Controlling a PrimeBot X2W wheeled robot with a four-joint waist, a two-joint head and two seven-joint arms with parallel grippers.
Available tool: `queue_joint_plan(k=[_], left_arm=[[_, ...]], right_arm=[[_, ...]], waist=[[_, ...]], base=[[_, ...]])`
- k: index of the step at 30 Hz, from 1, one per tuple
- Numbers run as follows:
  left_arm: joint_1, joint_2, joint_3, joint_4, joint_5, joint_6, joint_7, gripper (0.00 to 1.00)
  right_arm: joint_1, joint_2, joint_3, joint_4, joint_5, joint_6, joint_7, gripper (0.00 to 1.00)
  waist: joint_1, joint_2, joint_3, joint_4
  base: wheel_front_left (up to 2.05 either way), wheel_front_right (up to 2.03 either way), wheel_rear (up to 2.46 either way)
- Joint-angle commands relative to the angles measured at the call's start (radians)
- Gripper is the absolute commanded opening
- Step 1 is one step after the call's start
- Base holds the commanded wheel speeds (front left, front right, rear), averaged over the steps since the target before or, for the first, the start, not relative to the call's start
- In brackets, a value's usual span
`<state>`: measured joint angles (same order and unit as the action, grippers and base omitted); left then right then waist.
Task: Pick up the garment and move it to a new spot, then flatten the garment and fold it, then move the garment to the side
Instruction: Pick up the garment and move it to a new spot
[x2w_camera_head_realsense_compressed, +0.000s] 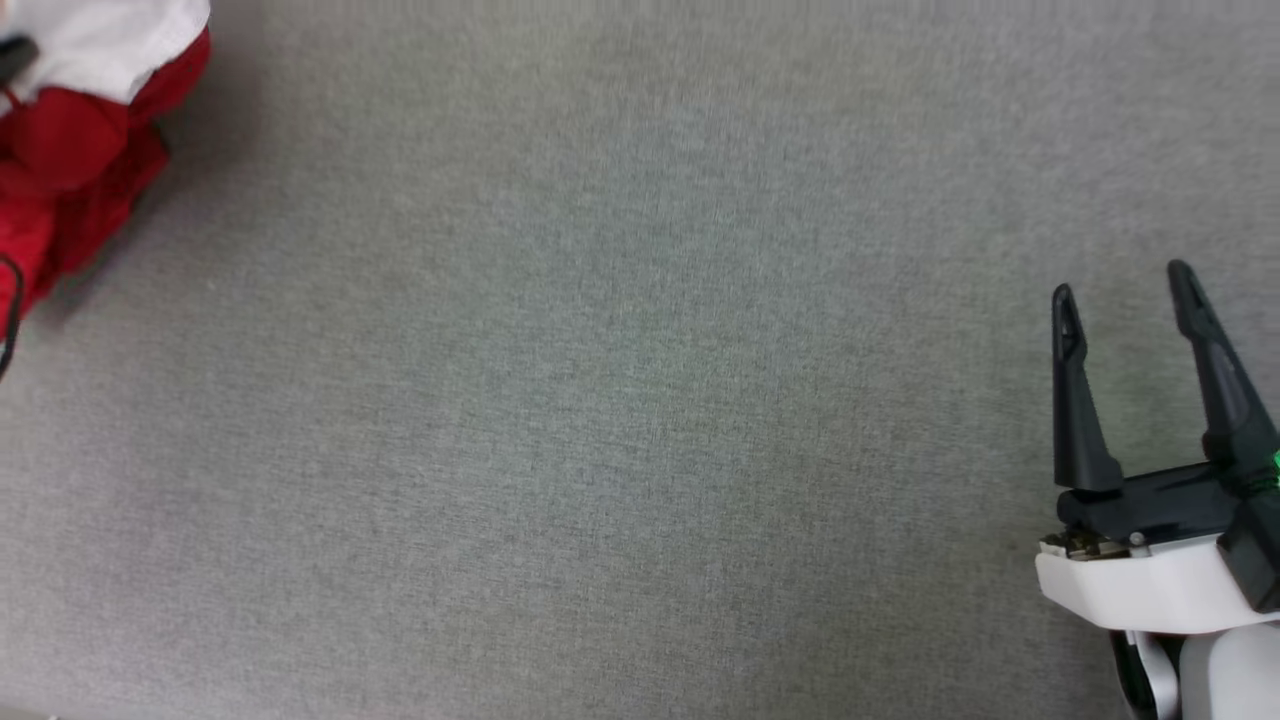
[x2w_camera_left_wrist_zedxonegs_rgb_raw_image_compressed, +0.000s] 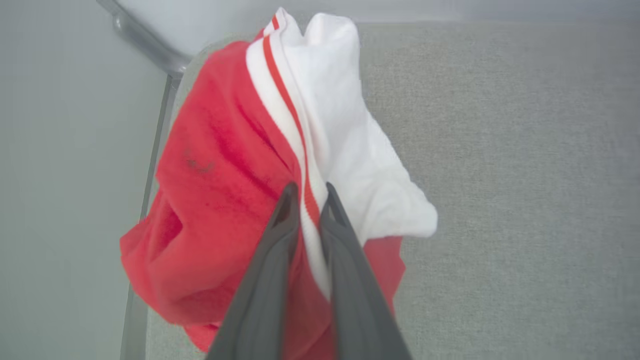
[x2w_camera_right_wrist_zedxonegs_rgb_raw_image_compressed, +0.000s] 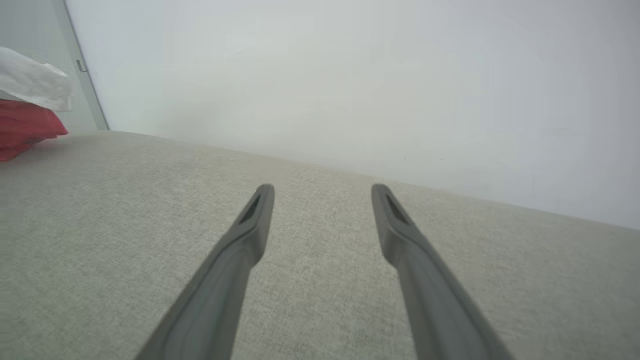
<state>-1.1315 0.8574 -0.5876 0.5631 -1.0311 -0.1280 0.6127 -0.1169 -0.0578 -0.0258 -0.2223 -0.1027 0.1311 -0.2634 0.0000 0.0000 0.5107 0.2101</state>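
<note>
Grip: left gripper (x2w_camera_left_wrist_zedxonegs_rgb_raw_image_compressed: 309, 192) clenched on striped trim of garment (x2w_camera_left_wrist_zedxonegs_rgb_raw_image_compressed: 220, 165) | right gripper (x2w_camera_head_realsense_compressed: 1122, 280) spread wide, holding nothing, over grey cloth surface (x2w_camera_head_realsense_compressed: 600, 400) | garment bunched at the surface's far-left edge, well apart from right gripper

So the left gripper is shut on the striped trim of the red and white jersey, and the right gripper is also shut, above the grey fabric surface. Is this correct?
Not quite. The right gripper is open, not shut: the right wrist view shows its fingers spread apart above the grey fabric surface, with nothing between them. The rest holds: the left gripper is shut on the jersey at its striped trim.
</note>
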Motion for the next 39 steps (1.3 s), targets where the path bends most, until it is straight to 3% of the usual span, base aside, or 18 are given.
queue_joint_plan(k=[1,8,25,32,39], left_arm=[[-0.031,0.016,-0.021,-0.035,0.006,-0.001,0.0,0.0],[-0.12,0.009,-0.101,-0.171,0.015,-0.001,0.03,0.0],[-0.288,-0.122,-0.337,-0.446,0.034,-0.001,0.07,0.0],[-0.343,-0.163,-0.423,-0.527,-0.003,0.0,0.054,0.0],[-0.351,-0.161,-0.481,-0.545,-0.024,0.0,0.029,0.0]], right_arm=[[-0.001,0.006,0.006,0.011,0.012,-0.001,-0.002,1.0],[0.01,0.008,0.02,0.039,0.067,-0.001,-0.002,1.0],[0.026,0.009,0.016,0.065,0.152,-0.001,-0.002,1.0],[0.038,0.009,0.0,0.07,0.172,-0.001,-0.002,1.0],[0.034,0.009,-0.001,0.072,0.185,-0.001,-0.002,1.0]], waist=[[0.0,0.0,-0.059,-0.012],[0.0,0.0,-0.137,-0.046],[0.0,0.0,-0.213,-0.216],[0.0,0.0,-0.23,-0.279],[0.0,0.0,-0.215,-0.315]], base=[[0.0,0.0,0.0],[0.0,0.0,0.0],[0.0,0.0,0.0],[0.0,0.0,0.0],[0.0,0.0,0.0]])
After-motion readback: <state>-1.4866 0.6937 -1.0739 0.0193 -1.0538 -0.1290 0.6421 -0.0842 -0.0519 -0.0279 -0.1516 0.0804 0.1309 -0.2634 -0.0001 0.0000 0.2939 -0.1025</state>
